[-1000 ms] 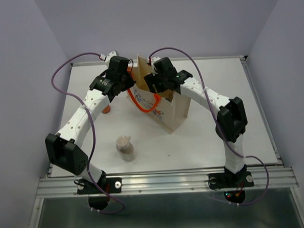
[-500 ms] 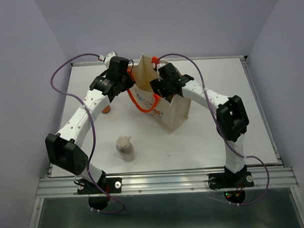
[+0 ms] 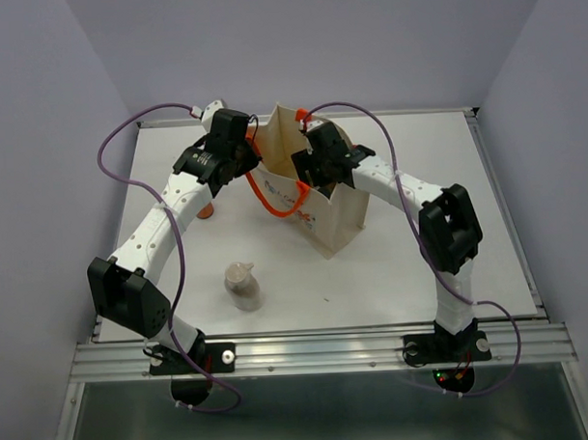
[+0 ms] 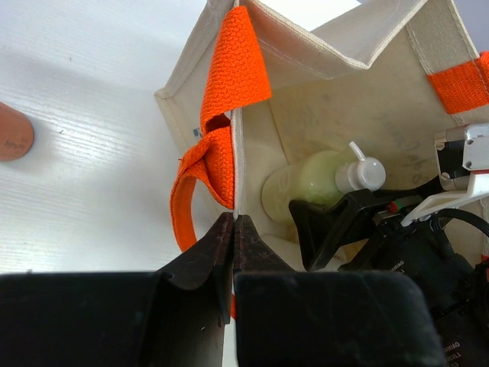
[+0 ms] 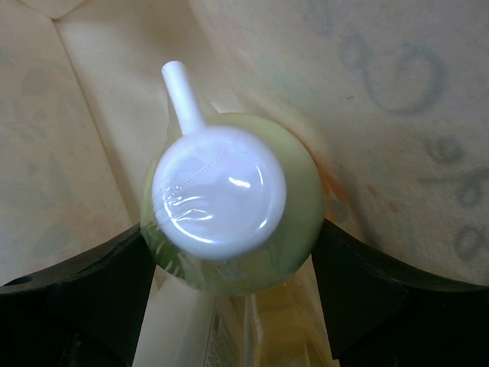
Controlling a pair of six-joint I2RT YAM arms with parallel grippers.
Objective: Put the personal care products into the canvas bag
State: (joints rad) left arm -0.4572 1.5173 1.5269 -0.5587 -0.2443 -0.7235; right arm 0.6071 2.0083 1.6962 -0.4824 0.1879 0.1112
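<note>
Two bottles outside bag (image 3: 337, 218): tan bottle (image 3: 242, 285) at 7 o'clock, brown bottle (image 3: 208, 211) at 9, under arm. Left gripper (image 4: 233, 229) pinches bag rim. Right gripper (image 5: 229, 252) squeezes green bottle (image 5: 302, 206) inside bag, walls close around.

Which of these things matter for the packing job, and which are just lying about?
Job: canvas bag, left gripper pinching it; pale green bottle in right gripper; tan-brown bottle; orange bottle.
Just there: tiny red speck; purple cables.

Right claw (image 5: 229, 279): lower than a second ago, sunk deeper inside the canvas bag (image 3: 338, 218) with the pale green bottle (image 5: 299, 208).
Canvas bag: mouth spread wider, far wall raised.
</note>
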